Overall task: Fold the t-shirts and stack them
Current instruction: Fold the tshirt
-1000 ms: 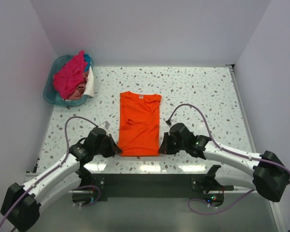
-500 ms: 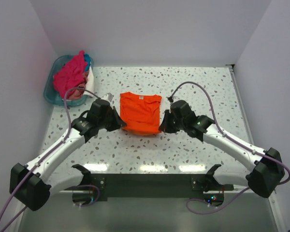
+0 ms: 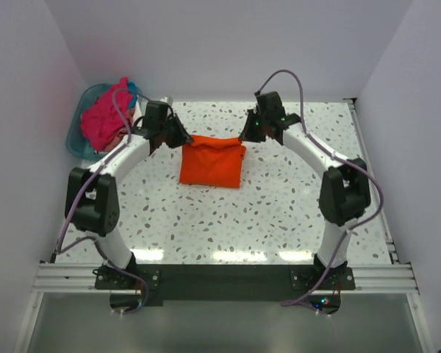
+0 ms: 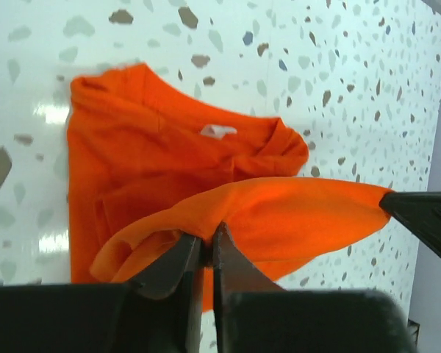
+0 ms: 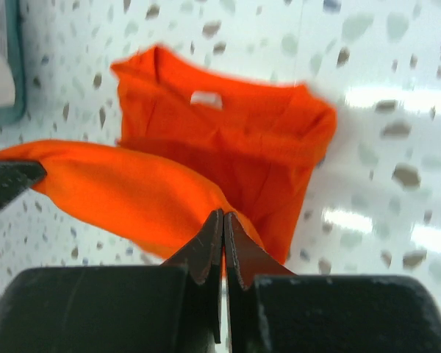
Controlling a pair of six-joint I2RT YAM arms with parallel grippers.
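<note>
The bright orange t-shirt [image 3: 213, 162] lies folded in half at the table's middle back. Its hem is held up over the collar end. My left gripper [image 3: 185, 137] is shut on the hem's left corner, and my right gripper [image 3: 244, 137] is shut on the right corner. In the left wrist view the gripper [image 4: 205, 237] pinches the orange fold [image 4: 279, 213] above the collar and white neck label [image 4: 217, 131]. In the right wrist view the gripper [image 5: 223, 220] pinches the same fold [image 5: 125, 187], with the label [image 5: 206, 98] beyond. Magenta-pink [image 3: 106, 118], blue and white shirts lie piled in the basket.
The teal plastic basket [image 3: 79, 140] stands at the back left corner, close to my left arm. White walls close in the table at the back and on both sides. The speckled table top [image 3: 279, 213] stretches toward the near edge.
Both grippers have carried the shirt's near hem from the table's front to the back, over the collar end. The shirt has gone from lying long and flat to being folded in half.
</note>
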